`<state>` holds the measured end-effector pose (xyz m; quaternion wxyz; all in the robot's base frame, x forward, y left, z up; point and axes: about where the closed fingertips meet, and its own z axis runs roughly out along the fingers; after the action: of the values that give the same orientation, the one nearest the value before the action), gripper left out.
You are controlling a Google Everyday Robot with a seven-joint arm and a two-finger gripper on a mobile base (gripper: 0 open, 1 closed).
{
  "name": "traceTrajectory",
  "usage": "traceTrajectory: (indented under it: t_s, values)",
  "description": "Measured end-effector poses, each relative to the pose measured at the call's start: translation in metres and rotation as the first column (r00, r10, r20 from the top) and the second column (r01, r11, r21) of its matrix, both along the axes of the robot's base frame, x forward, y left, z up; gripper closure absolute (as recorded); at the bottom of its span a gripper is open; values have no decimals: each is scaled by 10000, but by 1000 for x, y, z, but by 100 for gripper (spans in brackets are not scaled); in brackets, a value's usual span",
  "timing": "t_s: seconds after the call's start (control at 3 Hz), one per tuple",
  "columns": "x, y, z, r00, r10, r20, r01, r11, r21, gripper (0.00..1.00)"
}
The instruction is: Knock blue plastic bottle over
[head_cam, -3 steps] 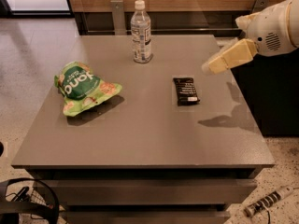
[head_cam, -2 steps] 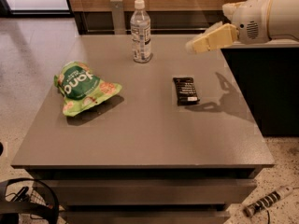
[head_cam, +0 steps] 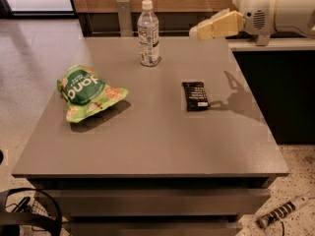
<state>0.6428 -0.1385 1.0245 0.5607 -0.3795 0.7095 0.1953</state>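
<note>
In the camera view, you have the blue plastic bottle (head_cam: 148, 33) standing upright near the far edge of the grey table (head_cam: 157, 146), a little left of the middle, with its white cap on top and its label facing you.

Your gripper (head_cam: 197, 31) hangs in the air to the right of the bottle, above the far right part of the table. It points left, toward the bottle, and sits at about the height of the bottle's upper body. There is a clear gap between its tip and the bottle, so the two are near but not touching. You cannot tell from this angle how far the gripper is open: it reads as one tapered cream shape. Nothing shows in its grasp. The white arm (head_cam: 280, 9) behind it runs off the right edge of the picture.

Nearer to you on the table, a flat black bar (head_cam: 195, 96) lies right of centre, and a green snack bag (head_cam: 88, 92) lies on the left side. Both are well apart from the bottle and the gripper. The arm's shadow (head_cam: 236, 95) falls on the table just right of the black bar.
</note>
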Motion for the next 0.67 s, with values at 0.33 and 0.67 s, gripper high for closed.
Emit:
traceTrajectory:
  t_s: [0.33,0.67]
  values:
    - [22,9,-13,10000,-5,-66,8,9990,446,0]
    - [72,38,-37,9998,188,-53,-181,9936,1117,0]
